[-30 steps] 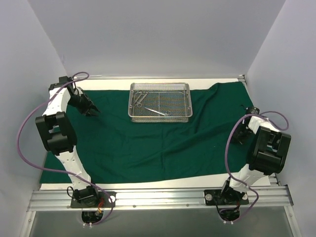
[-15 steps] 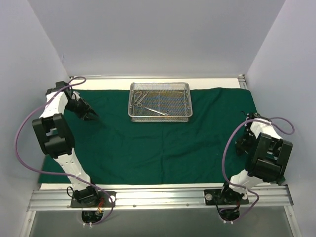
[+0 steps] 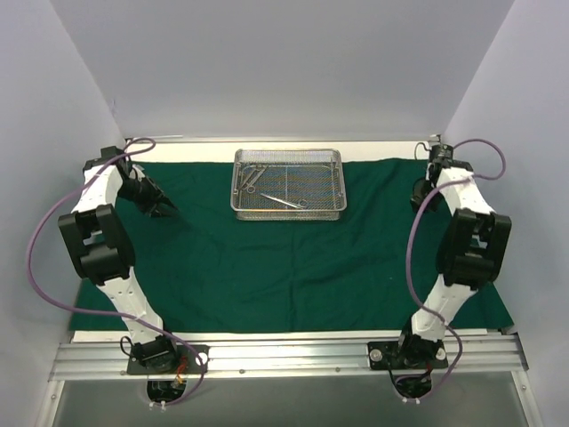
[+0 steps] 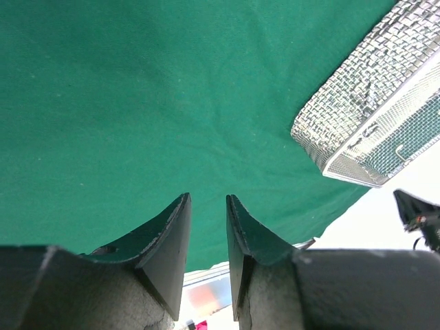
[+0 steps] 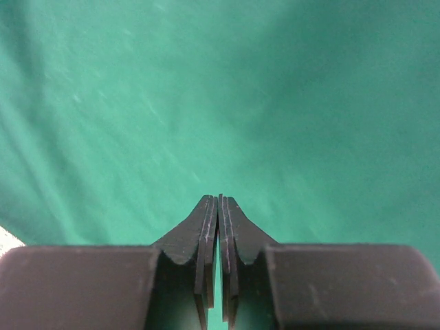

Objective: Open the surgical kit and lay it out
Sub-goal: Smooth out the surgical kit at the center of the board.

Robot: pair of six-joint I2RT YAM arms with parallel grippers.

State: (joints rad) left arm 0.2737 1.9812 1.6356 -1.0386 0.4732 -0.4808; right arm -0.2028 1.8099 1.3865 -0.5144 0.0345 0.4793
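The dark green drape lies spread flat over the table. The silver wire-mesh tray stands on it at the back centre, with slim steel instruments lying inside. My left gripper hovers over the drape's far left, well left of the tray. Its jaws stand slightly apart and empty, with the drape below and a corner of the tray to the right. My right gripper is at the drape's far right, its jaws shut over bare drape.
White walls close in the left, back and right. An aluminium rail with both arm bases runs along the near edge. A strip of white table shows in front of the drape. Purple cables loop beside each arm.
My right arm swung from the near right to the far right corner. The drape's right side, bunched before, now lies flatter and reaches further right. The left gripper shifted slightly left.
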